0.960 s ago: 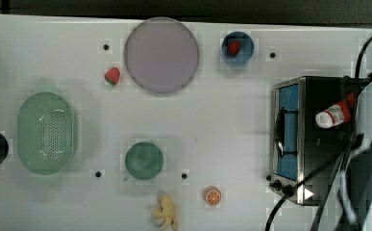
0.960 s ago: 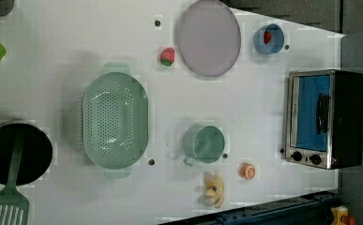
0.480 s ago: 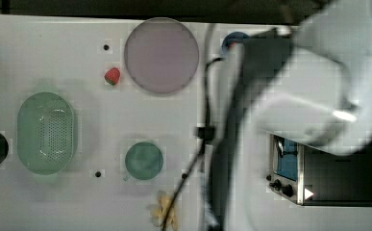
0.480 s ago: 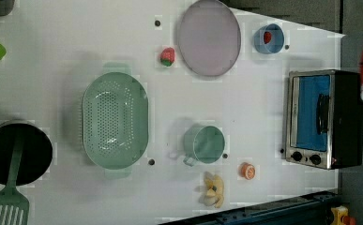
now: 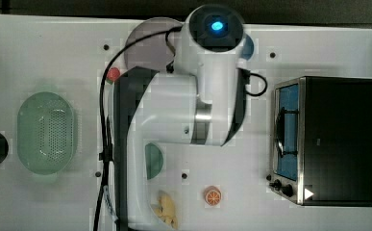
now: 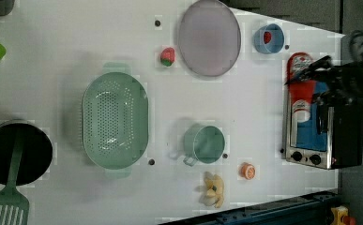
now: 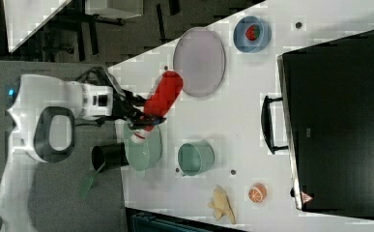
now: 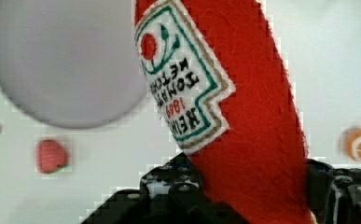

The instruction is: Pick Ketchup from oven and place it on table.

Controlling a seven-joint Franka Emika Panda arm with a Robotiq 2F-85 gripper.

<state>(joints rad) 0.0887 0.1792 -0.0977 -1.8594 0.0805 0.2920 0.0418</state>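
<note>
Jaws grip the ketchup (image 7: 163,99) above open table (image 7: 252,106), oven (image 7: 339,116) well apart.

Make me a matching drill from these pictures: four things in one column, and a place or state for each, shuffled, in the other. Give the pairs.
Things
1. slim red plastic ketchup bottle
2. small red strawberry
3. boxy black toaster oven
4. orange half

Places or states
A. in the small blue bowl
B. lying loose on the white table, beside the yellow banana bunch
C. clamped in the black gripper, off the table
D. standing with its glass door shut

Pairs: 1-C, 2-A, 3-D, 4-B
</note>
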